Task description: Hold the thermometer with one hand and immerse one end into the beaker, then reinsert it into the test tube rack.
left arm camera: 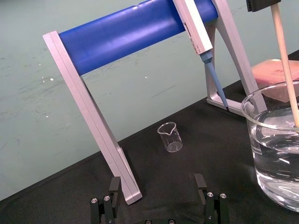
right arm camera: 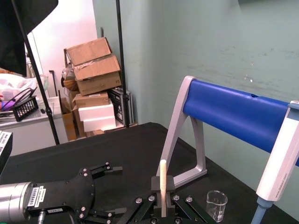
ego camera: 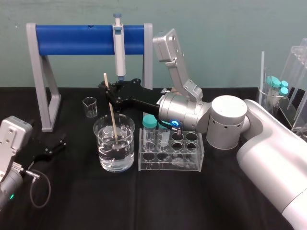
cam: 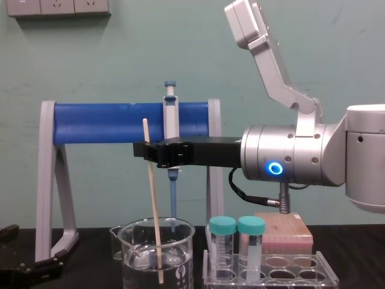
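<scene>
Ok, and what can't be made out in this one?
Thermometer tip: chest view's bottom edge cuts off the beaker base, so contact with the bottom is unclear.
Thermometer below the right gripper holding it: right wrist view, hidden by the gripper.
Pink box: chest view, front hidden by test tube rack and tubes.
Left gripper, open, parked at the robot's left: left wrist view's edge cuts its body.

Teal wall (cam: 90, 60) w/ power sockets (cam: 57, 6) up top, cardboard boxes (right arm camera: 93, 65) stacked in rm corner.
</scene>
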Robot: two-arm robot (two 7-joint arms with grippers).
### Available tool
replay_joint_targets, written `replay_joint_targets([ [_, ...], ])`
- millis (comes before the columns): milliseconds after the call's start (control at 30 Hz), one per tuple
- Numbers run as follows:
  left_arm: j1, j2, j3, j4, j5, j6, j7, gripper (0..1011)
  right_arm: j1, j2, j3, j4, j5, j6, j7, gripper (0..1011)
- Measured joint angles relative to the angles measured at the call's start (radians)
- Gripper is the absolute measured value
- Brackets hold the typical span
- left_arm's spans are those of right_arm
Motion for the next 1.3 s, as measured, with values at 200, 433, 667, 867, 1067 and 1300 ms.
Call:
replay_joint_targets([
  [200, 0.0, 0.0, 0.0, 0.0, 0.0, 0.0, 0.0, 1004, 0.0, 0.0, 0.0, 0.0, 0.0, 0.0, 0.0, 54],
  [433, 0.0, 0.0, 0.0, 0.0, 0.0, 0.0, 0.0, 1004, 0.0, 0.0, 0.0, 0.0, 0.0, 0.0, 0.0, 54],
  [667, 0.0, 0.0, 0.0, 0.0, 0.0, 0.0, 0.0, 1004, 0.0, 0.0, 0.0, 0.0, -0.001, 0.0, 0.0, 54],
  [867, 0.0, 0.0, 0.0, 0.0, 0.0, 0.0, 0.0, 1004, 0.004, 0.01, 0.004, -0.035, -0.01, -0.008, 0.0, 53],
  [1067, 0.0, 0.0, 0.0, 0.0, 0.0, 0.0, 0.0, 1004, 0.006, 0.035, 0.037, -0.111, 0.012, 0.004, -0.004, 54],
  [1300, 0.0, 0.0, 0.0, 0.0, 0.0, 0.0, 0.0, 1004, -0.003, 0.085, 0.084, -0.23, 0.061, 0.052, -0.035, 54],
])
